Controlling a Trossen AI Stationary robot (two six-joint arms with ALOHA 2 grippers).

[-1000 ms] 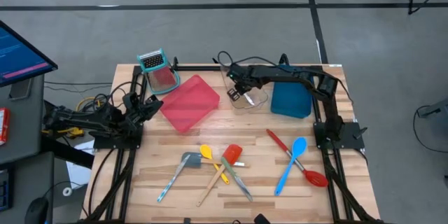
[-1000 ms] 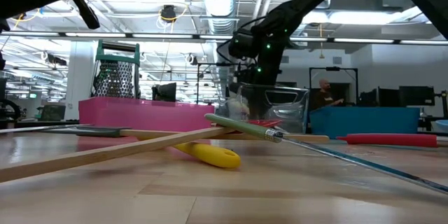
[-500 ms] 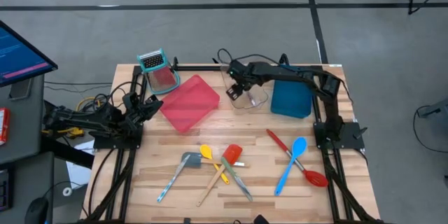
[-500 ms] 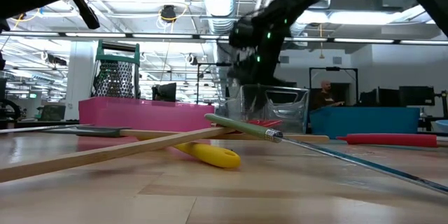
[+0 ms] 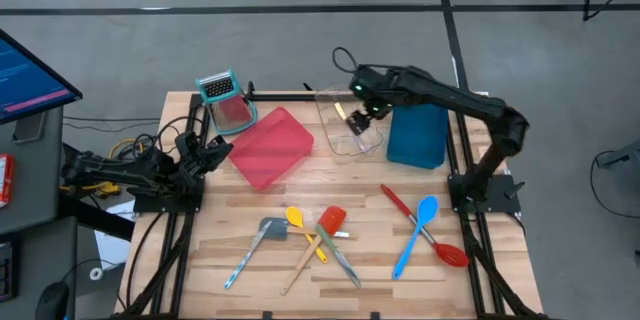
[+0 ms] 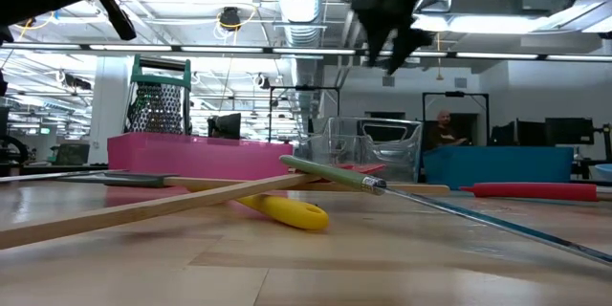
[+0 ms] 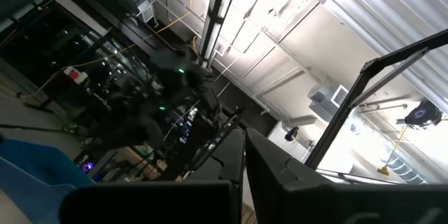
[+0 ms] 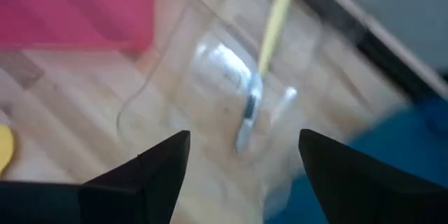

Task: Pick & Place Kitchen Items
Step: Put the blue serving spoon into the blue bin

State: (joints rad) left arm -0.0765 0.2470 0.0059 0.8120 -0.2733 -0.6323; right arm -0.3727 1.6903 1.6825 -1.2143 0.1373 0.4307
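above clear tray (image 5: 345,125), right claw (image 5: 366,112) open, empty; yellow-handled knife (image 8: 260,70) lies inside tray, below claw.

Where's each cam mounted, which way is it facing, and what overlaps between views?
High: overhead, straight down on the table; both arms, right pincer above the clear tray.
Low: table height, level across the utensils into the room; right arm up top.
Left wrist: aimed up at the ceiling; own dark fingers at bottom.
Right wrist: down on the clear tray, open fingers.
Shared: the pink tray in high, low, right wrist.
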